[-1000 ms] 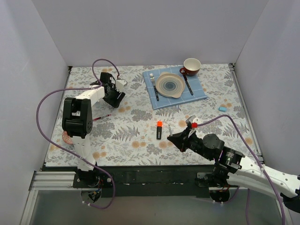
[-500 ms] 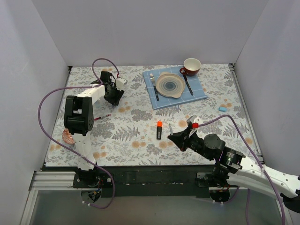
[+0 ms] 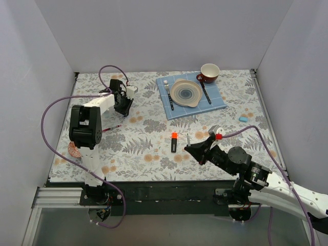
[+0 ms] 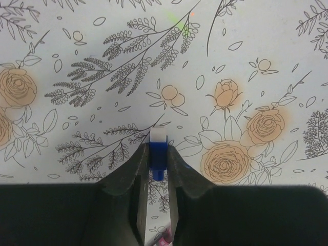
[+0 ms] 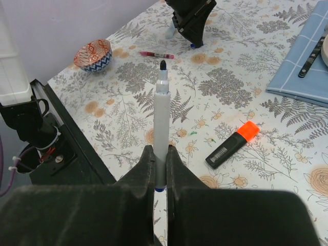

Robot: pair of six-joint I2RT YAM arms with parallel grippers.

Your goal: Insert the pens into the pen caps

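My right gripper point(image 3: 194, 148) is shut on the thin white-grey pen point(image 5: 162, 118) with a blue end. It holds the pen above the table, dark tip pointing away from the wrist; the jaws point(image 5: 161, 154) grip its lower barrel. My left gripper point(image 3: 125, 106) is at the far left of the table, low over the cloth. It is shut on a small blue-and-white pen cap point(image 4: 158, 151). The black marker with an orange end point(image 3: 173, 142) lies mid-table. The thin red pen point(image 3: 110, 128) lies at the left. A light-blue cap point(image 3: 243, 119) lies at the right.
A blue placemat point(image 3: 215, 95) at the back holds a plate point(image 3: 186, 93), fork point(image 3: 168, 93) and knife point(image 3: 205, 92). A red cup point(image 3: 209, 73) stands behind it. A small patterned bowl point(image 3: 74, 149) sits at the near left edge. White walls enclose the table.
My right gripper has risen a little with the white-grey pen. My left gripper has closed, hardly moving from its place.
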